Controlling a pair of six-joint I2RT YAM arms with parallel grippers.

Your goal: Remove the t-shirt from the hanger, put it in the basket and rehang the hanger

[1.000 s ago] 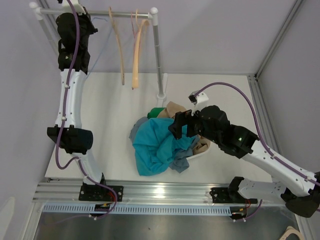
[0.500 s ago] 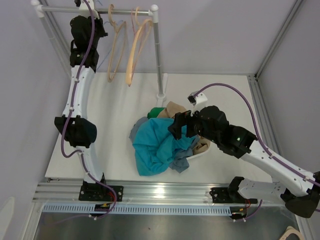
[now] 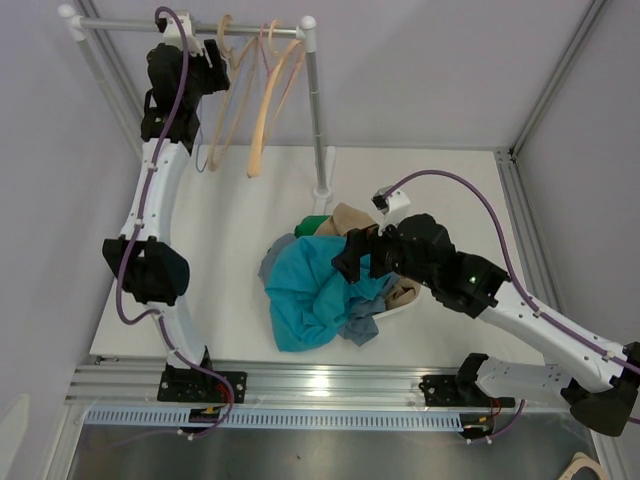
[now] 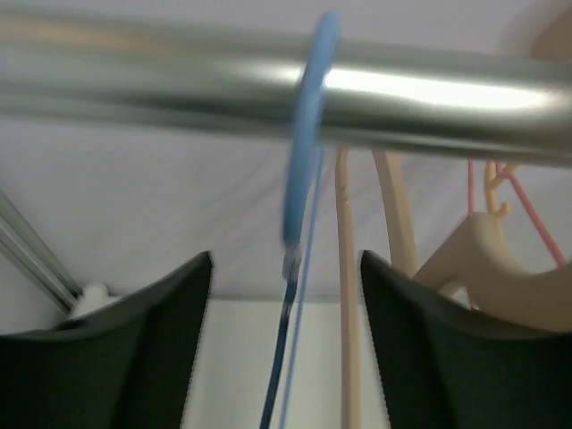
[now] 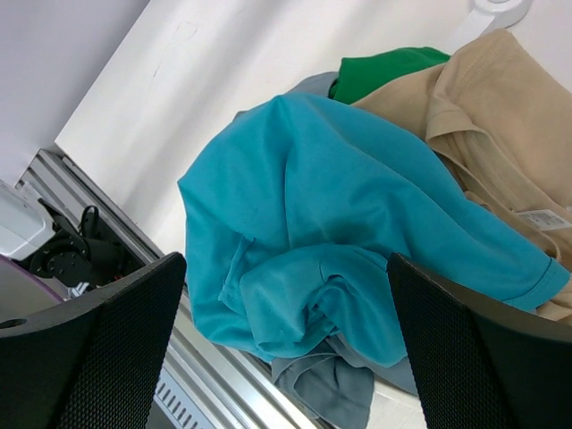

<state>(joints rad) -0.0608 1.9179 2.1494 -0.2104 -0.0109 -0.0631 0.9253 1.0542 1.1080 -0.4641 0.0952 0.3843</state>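
Observation:
The teal t-shirt (image 3: 310,290) lies crumpled on the table on top of a pile of clothes, off any hanger, and fills the right wrist view (image 5: 340,241). My right gripper (image 3: 355,255) hovers just above it, open, with nothing between its fingers (image 5: 286,349). My left gripper (image 3: 215,75) is up at the metal rail (image 3: 240,30), open. A thin blue hanger (image 4: 304,161) hangs by its hook from the rail (image 4: 179,85) between the spread jaws (image 4: 286,331), touching neither. In the top view its wire (image 3: 203,150) shows faintly below the gripper.
Two wooden hangers (image 3: 262,110) swing on the rail beside the blue one, with a pink one (image 4: 527,201) between the wooden ones. The rack's post and foot (image 3: 322,190) stand behind the pile. A beige shirt (image 5: 483,116), a green one (image 5: 384,67) and a grey one (image 5: 331,393) lie under the teal one.
My left gripper has gone from shut to open at the rail and shifted right. The wooden hangers have swung left. The right arm has barely moved.

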